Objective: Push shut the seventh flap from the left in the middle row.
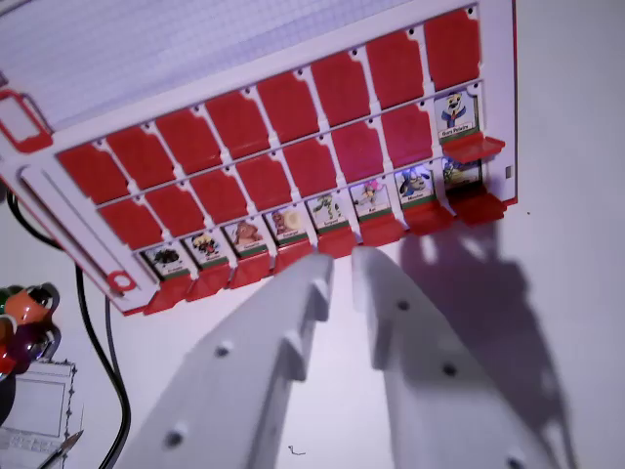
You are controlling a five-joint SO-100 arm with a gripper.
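One label comes near to being readable: on the open card [457, 113] in the middle row of the red flap board [293, 107], up and to the right of the tool [342, 266] tips, a name strip under the figure seems to read "Buzz Pickle", though the letters are too blurred to be sure. The picture cards [330, 209] in the bottom row, just above the tool, carry name strips too small to read.

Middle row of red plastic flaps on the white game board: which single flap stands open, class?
The middle-row open red flap at the wrist view's far right, showing a character card. Every other flap in that row lies flat and shut.
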